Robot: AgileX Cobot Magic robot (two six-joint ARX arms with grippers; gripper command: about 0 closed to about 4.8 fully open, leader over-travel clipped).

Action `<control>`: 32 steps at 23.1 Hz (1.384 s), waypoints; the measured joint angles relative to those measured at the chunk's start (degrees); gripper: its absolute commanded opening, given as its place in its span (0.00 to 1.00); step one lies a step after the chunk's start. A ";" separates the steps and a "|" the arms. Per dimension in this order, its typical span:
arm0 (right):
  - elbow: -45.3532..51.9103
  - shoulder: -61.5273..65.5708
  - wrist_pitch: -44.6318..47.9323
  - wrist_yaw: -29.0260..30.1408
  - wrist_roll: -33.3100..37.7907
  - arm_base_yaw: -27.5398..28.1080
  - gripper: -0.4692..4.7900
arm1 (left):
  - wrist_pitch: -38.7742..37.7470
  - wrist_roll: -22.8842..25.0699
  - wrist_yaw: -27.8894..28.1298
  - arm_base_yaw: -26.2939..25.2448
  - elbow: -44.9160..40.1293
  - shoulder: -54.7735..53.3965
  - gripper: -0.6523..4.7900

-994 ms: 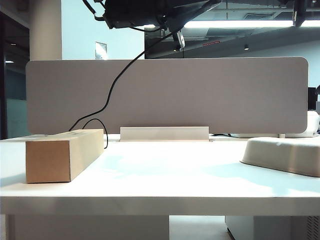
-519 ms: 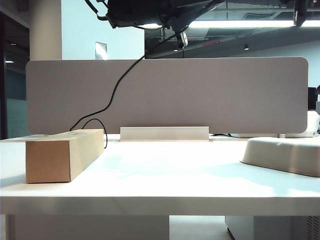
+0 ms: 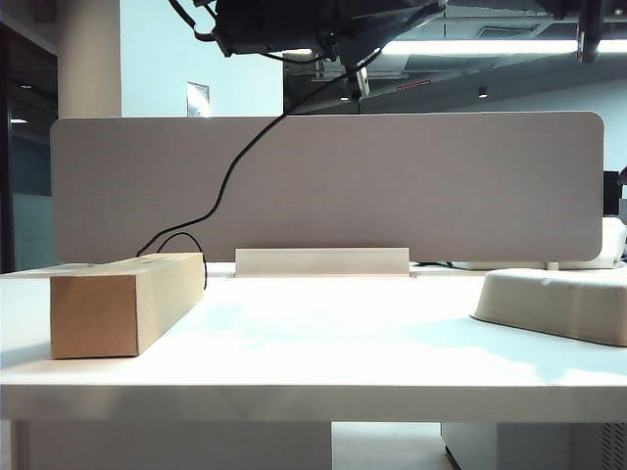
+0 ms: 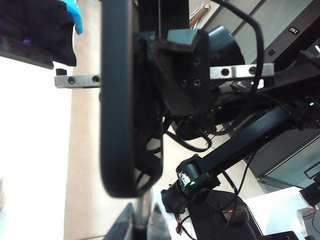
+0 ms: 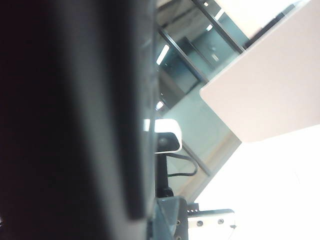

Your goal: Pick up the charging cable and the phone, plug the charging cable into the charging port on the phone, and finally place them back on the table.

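Note:
Both grippers are raised high above the table (image 3: 323, 343). In the left wrist view the black phone (image 4: 117, 100) stands edge-on, and the right gripper's fingers (image 4: 182, 65) clamp its side. My left gripper (image 4: 144, 225) is shut on the silvery plug (image 4: 145, 210) of the charging cable. The plug's tip meets the phone's short end, and the charging port is hidden there. In the exterior view the cable (image 3: 227, 176) hangs from the dark arms at the top edge down behind the box. The phone (image 5: 75, 120) fills the left half of the right wrist view, with the right gripper (image 5: 150, 225) shut on it.
A long brown cardboard box (image 3: 118, 304) lies on the table's left. A beige shallow tray (image 3: 558, 304) sits at the right. A grey partition panel (image 3: 392, 186) runs along the back, with a low white ledge (image 3: 321, 261) in front of it.
The cable's upper end and the dark arm mass at the top have drifted slightly to the right. Both grips look unchanged.

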State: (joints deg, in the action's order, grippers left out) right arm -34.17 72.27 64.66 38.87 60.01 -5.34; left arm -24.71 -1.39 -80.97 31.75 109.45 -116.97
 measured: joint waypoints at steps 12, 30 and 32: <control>0.13 0.15 -11.28 -4.17 -5.18 -0.07 0.09 | -9.09 -0.87 0.50 -3.72 0.11 0.02 0.52; 0.13 5.51 -47.04 -19.80 -13.20 1.05 0.09 | -42.38 27.54 29.44 -12.24 0.15 14.03 0.11; 0.15 8.46 -48.39 -19.85 -13.20 1.16 0.09 | -43.78 27.52 35.17 -12.22 0.13 15.76 0.11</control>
State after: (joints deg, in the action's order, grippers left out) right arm -34.02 80.73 16.27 19.03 46.81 -4.19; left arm -68.49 26.13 -45.80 19.53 109.58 -101.21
